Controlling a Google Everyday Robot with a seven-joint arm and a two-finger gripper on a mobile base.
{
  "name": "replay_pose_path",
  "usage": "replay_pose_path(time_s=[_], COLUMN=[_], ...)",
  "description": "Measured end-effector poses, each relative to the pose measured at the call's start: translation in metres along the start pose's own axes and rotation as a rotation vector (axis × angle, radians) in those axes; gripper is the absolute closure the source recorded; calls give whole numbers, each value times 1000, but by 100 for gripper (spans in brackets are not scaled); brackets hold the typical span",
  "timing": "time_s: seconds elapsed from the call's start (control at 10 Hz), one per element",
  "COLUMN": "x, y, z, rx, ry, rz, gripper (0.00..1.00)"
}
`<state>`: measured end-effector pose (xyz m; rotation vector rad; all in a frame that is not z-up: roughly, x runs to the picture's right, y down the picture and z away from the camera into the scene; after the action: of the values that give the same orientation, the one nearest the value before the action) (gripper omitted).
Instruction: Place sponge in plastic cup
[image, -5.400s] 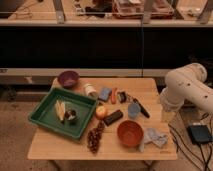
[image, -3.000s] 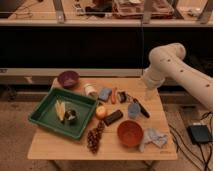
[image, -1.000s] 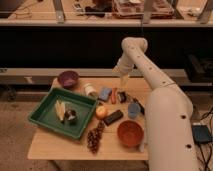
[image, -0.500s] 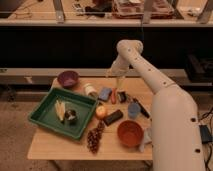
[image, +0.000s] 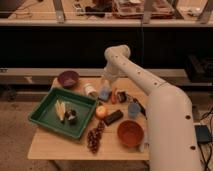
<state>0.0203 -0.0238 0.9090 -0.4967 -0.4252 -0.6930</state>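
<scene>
Worktop (image: 45, 147): crowded, with green tray (image: 45, 114) on 9 o'clock side.
Arm (image: 145, 80): reaches in from 4 o'clock, wrist at centre-back.
Orange bowl (image: 130, 134): 6 o'clock of cup, wrong target.
Plastic cup (image: 133, 110): upright, 4 o'clock of sponge, near but apart.
Sponge (image: 104, 94): flat on worktop, red item (image: 114, 96) just beside at 3 o'clock.
Gripper (image: 105, 84): right over sponge. Spread or pinching, cannot tell.
Step, judged: grasp.
- Pinch squarely, miss red item.
- Lift straight, carry toward 4 o'clock.
- Centre over cup mouth before release; sponge may catch rim.
</scene>
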Motion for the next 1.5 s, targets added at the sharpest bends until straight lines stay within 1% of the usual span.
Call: replay_pose_path(time_s=[0.1, 0.2, 0.4, 0.5, 0.6, 0.8, 0.9, 1.0, 1.2, 1.5], x=[1, 1, -3, -1, 1, -1, 1, 3, -1, 1], y=[2, 2, -3, -1, -1, -7, -5, -4, -9, -6], z=[2, 6, 21, 27, 36, 49, 57, 62, 70, 80], rx=[-5, -8, -8, -14, -18, -26, -37, -43, -50, -65], ry=[-12, -27, -57, -66, -74, -89, -97, -99, -112, -131], rz=[7, 10, 10, 14, 19, 20, 31, 43, 61, 94], gripper=[56, 50, 27, 22, 20, 20, 20, 20, 20, 20])
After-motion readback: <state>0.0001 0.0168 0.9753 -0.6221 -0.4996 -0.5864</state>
